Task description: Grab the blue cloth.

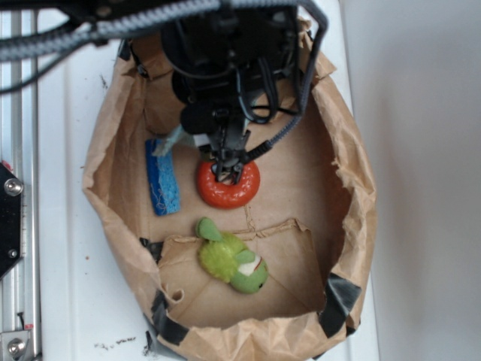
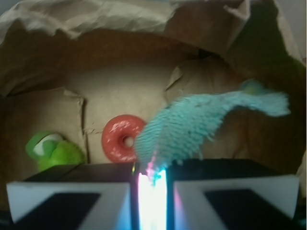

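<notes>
The blue cloth (image 2: 192, 128), a teal woven rag with frayed edges, is pinched at one corner between my gripper's (image 2: 152, 176) jaws and trails away from them over the bag floor. In the exterior view the gripper (image 1: 228, 170) hangs just above the orange ring (image 1: 228, 185). There only a pale teal scrap of the cloth (image 1: 172, 141) shows past the arm, by the top end of the sponge. The gripper is shut on the cloth.
All of this lies inside a brown paper bag (image 1: 353, 150) with tall crumpled walls. A bright-blue sponge (image 1: 162, 186) lies left of the ring. A green plush toy (image 1: 231, 265) rests near the front on a folded paper flap.
</notes>
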{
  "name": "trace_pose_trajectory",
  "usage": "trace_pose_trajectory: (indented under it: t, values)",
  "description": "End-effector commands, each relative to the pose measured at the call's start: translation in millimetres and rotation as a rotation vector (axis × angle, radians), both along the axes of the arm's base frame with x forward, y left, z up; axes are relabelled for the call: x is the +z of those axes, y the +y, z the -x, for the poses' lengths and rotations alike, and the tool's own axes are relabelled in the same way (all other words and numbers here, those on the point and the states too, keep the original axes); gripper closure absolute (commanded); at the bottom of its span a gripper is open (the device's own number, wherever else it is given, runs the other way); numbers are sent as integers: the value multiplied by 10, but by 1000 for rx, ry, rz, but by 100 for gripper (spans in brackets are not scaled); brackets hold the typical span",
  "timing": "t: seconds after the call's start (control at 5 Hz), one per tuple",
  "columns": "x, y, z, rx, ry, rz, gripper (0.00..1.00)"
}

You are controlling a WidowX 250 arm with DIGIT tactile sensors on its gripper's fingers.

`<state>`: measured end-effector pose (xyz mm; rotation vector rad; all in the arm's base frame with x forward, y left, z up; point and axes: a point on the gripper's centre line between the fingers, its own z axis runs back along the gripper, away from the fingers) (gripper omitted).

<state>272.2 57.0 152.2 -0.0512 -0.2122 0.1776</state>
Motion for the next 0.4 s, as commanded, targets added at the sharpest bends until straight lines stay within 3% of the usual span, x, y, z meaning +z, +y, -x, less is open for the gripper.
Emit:
trace_pose_trajectory:
  t: [0.0,0.2]
  values:
    - [367,-299,-101,-70,-41,-14,100]
    - [436,-520,-97,-114,-55,-13,100]
